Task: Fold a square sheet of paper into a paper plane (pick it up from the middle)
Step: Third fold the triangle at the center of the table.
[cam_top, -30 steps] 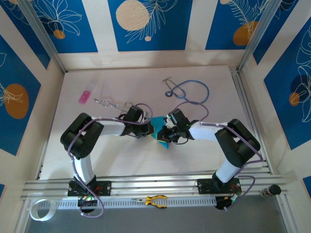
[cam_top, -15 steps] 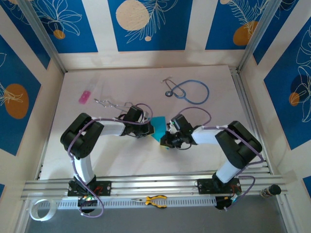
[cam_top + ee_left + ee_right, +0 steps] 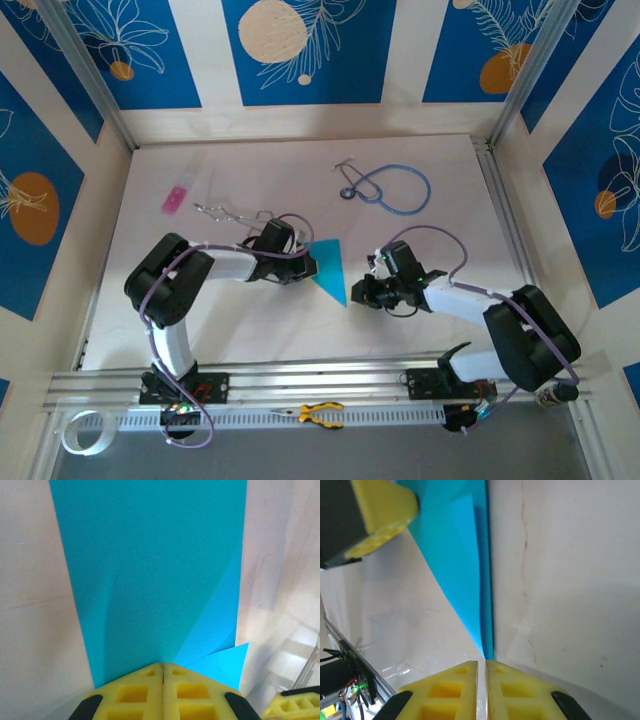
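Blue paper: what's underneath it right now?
The paper lies on the white table, seen on both sides. A folded layer of it pokes out at one corner by the left claw. Whatever else sits beneath is covered.

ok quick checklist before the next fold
1. left gripper shut, tips on the paper: ok
2. right gripper slightly open and empty: ok
3. right gripper clear of the paper's point: cannot tell, the point ends right at its fingertips
4. paper folded to a point: ok
5. paper lying flat: not ok, it bows near the left gripper
6. stethoscope out of the way: ok
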Robot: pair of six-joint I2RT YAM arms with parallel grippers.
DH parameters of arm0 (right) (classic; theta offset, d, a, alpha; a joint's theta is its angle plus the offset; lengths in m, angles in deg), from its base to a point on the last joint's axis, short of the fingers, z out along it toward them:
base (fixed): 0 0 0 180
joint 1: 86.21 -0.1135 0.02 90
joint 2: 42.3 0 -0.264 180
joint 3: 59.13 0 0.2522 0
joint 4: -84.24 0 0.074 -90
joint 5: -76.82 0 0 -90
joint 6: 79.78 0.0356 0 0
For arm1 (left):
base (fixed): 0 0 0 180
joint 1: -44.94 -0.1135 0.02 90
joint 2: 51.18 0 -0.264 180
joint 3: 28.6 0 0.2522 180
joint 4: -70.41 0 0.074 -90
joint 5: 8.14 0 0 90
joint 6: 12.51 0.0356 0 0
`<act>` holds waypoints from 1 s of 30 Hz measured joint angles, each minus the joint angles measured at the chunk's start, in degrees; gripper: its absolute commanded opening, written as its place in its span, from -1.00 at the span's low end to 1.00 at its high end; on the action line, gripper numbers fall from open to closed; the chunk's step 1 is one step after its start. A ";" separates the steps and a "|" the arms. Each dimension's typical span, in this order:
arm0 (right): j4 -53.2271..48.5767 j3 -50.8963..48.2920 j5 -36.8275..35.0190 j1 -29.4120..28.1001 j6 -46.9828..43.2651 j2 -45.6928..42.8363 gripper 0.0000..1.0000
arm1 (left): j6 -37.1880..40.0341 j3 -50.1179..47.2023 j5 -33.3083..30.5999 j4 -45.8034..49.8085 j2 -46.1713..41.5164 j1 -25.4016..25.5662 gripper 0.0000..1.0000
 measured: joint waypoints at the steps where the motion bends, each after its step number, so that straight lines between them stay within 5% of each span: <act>1: -0.42 0.52 -0.33 0.20 -0.13 -0.13 -0.72 | -0.85 -0.42 0.02 -0.87 0.00 0.07 -1.00; 14: -7.65 7.30 -8.00 -0.15 -0.17 -0.13 -0.47 | -8.31 -5.40 -5.53 -5.68 -3.34 3.23 -0.97; 30: -10.88 9.42 -14.29 -4.15 0.39 0.70 -0.45 | -2.99 -3.61 -7.82 2.38 -7.65 3.30 -0.63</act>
